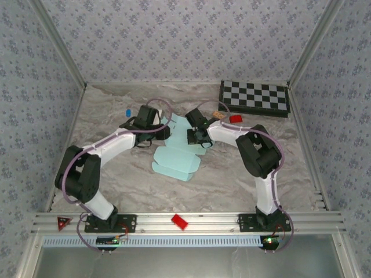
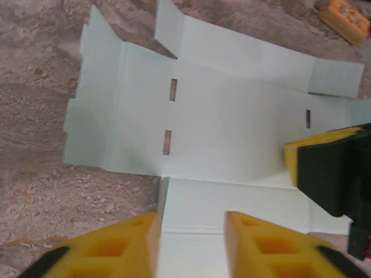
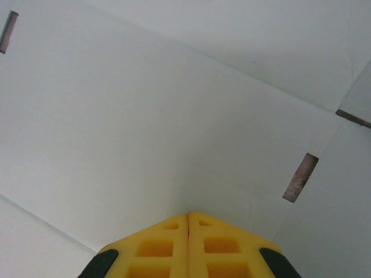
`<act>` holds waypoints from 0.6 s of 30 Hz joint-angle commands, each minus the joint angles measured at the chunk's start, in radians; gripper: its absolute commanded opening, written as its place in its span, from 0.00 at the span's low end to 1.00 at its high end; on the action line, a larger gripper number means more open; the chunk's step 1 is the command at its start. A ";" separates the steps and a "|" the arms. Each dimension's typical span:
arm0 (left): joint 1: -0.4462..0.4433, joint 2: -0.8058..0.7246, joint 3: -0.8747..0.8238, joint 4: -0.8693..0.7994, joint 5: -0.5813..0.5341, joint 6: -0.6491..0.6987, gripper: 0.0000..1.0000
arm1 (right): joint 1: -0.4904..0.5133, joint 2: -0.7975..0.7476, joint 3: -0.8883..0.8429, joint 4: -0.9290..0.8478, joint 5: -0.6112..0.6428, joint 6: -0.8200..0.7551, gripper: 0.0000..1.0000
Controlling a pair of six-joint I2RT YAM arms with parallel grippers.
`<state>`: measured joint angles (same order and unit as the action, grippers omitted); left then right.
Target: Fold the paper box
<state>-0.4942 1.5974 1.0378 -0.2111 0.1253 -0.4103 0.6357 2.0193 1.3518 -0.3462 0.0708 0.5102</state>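
The paper box [image 1: 174, 157] lies as a flat pale mint die-cut sheet in the middle of the table, with some flaps slightly raised. My left gripper [image 1: 164, 130] hovers low over its near-left panel [image 2: 232, 116]. Its yellow fingers [image 2: 191, 231] stand apart, astride a creased flap, and grip nothing. My right gripper [image 1: 196, 136] is shut, its joined tips [image 3: 188, 215] pressed down on the sheet [image 3: 145, 116] near a slot. That same gripper shows as a yellow and black block [image 2: 324, 168] resting on the sheet's right side.
A black-and-white chessboard [image 1: 255, 97] lies at the back right. A red block [image 1: 236, 119] and an orange block [image 1: 219, 114] sit just behind the sheet. A small blue piece [image 1: 127, 111] lies at the back left. Patterned walls enclose the table.
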 commanded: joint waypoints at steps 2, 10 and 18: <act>-0.057 -0.027 -0.043 -0.030 -0.004 -0.053 0.17 | 0.001 -0.055 -0.067 0.041 0.001 0.063 0.07; -0.106 0.042 -0.065 0.038 0.020 -0.130 0.00 | 0.000 -0.141 -0.075 0.021 0.013 0.044 0.13; -0.113 0.119 -0.050 0.028 0.011 -0.095 0.00 | -0.072 -0.132 0.006 -0.045 -0.040 -0.121 0.21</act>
<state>-0.5987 1.6962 0.9710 -0.1856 0.1345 -0.5152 0.5968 1.8942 1.3087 -0.3378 0.0559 0.4759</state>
